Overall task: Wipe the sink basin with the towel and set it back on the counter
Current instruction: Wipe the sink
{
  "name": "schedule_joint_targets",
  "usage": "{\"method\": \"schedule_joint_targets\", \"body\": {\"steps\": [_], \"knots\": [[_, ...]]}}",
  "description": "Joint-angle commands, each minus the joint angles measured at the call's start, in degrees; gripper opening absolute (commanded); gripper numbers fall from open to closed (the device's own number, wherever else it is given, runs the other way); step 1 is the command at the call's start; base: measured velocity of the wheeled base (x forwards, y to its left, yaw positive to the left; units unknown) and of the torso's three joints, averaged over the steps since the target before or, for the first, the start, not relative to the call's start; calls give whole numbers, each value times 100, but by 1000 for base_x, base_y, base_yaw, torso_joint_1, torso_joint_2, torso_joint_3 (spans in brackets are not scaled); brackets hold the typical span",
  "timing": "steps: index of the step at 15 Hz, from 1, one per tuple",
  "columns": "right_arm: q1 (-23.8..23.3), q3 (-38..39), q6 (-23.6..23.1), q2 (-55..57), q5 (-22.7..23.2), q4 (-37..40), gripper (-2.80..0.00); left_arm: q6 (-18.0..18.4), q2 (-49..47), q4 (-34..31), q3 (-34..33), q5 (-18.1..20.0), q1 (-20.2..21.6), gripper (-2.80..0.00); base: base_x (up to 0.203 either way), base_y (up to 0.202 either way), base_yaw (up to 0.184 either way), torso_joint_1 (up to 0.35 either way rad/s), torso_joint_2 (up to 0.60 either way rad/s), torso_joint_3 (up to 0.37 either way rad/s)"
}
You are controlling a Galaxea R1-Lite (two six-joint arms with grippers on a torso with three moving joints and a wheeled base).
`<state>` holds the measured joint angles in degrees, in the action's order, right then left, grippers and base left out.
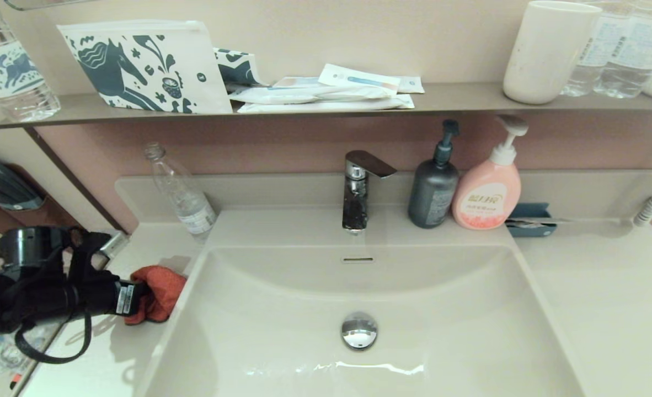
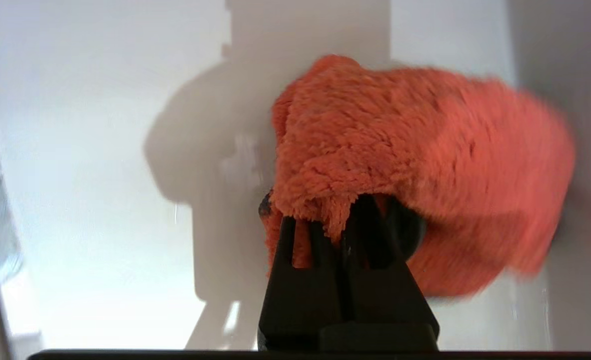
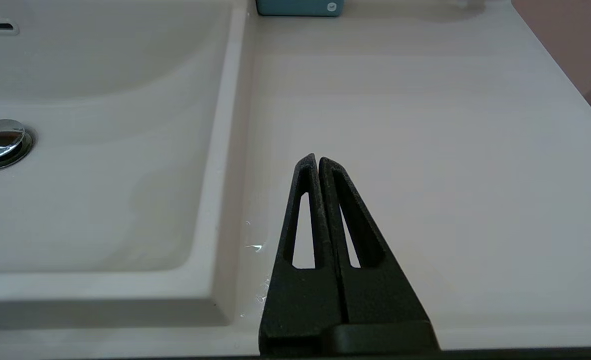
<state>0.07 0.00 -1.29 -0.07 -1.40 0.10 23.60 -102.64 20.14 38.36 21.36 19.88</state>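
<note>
The orange-red towel (image 1: 160,292) is bunched at the tips of my left gripper (image 1: 141,298), over the left counter (image 1: 138,242) beside the sink basin's (image 1: 442,309) left rim. In the left wrist view the black fingers (image 2: 295,240) are pinched shut on a fold of the towel (image 2: 415,160), with the pale counter (image 2: 75,175) behind; I cannot tell whether cloth and counter touch. My right gripper (image 3: 318,160) is shut on nothing, low over the right counter (image 3: 425,125) next to the basin (image 3: 100,175). The head view does not show it.
A chrome faucet (image 1: 359,190) stands behind the basin, with a dark pump bottle (image 1: 433,187), a pink pump bottle (image 1: 489,193) and a teal holder (image 1: 530,220) to its right. A clear plastic bottle (image 1: 182,193) stands at the back left. The chrome drain plug (image 1: 359,330) sits mid-basin.
</note>
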Motion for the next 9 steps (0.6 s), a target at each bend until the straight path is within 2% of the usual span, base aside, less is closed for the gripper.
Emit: {"method": "schedule_joint_targets", "body": {"steps": [1,5,8,9], "knots": [[1,0,-3,7,0,-1,-280,196,381,-203,-190,68,184,-280,0,0,0,0,0,0],[1,0,-3,7,0,-1,-280,366,964,-1007,-298,194,414,-280,0,0,0,0,0,0],[1,-5,-3,7,0,-1,-280,434,1138,-1050,-743,327,631,-280,0,0,0,0,0,0],[1,0,-3,7,0,-1,-280,602,1148,-1048,-814,346,747,-280,0,0,0,0,0,0]]}}
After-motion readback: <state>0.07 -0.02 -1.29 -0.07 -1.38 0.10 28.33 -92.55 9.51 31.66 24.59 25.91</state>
